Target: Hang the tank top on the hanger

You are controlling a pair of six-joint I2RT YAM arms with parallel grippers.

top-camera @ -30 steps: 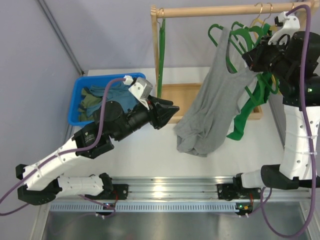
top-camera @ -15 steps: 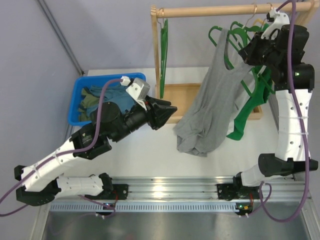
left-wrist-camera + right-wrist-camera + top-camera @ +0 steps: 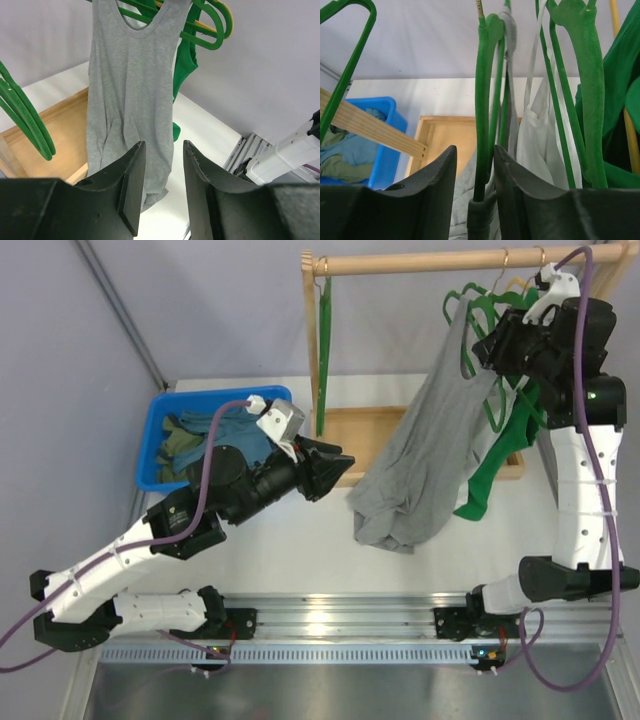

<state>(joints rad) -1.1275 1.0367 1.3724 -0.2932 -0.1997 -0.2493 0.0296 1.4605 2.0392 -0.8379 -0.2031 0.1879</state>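
Biggest first: one white counter [image 3: 300, 540], with one wooden rack [image 3: 420, 262] at the back of it. One grey tank top [image 3: 420, 450] hangs off the right half of the rack's rod, long and slack. Its hem is bunched low in front of the rack's base, and I can't tell if it actually touches the counter. One blue bin [image 3: 200, 395] sits on the left with teal and olive clothes in it. One green top [image 3: 495, 475] hangs just right of the tank top. The right wrist view shows one white top [image 3: 540, 130] squeezed in there too.

Two grippers. The left gripper [image 3: 338, 462] hovers over the counter between the bin and the tank top, pointed at the tank top. Its jaws are partly open, with nothing in them and nothing touched. The right gripper [image 3: 475, 149] is up by the rod, in among the hangers. Its jaws are only a little apart, and the hanger [image 3: 481, 90] runs down between them. There's a sliver of gap between the hanger and one finger, so it's around it, not clamped on.

That hanger is the thin green one with the gold hook, and a tank top strap sits over its shoulder right by the hook. Other hangers: one lone hanger [image 3: 325, 350] at the rod's left end and one yellow hanger [image 3: 227, 15]. There's also a tangle of thicker green hangers [image 3: 582, 75] on the right that I can't count cleanly.
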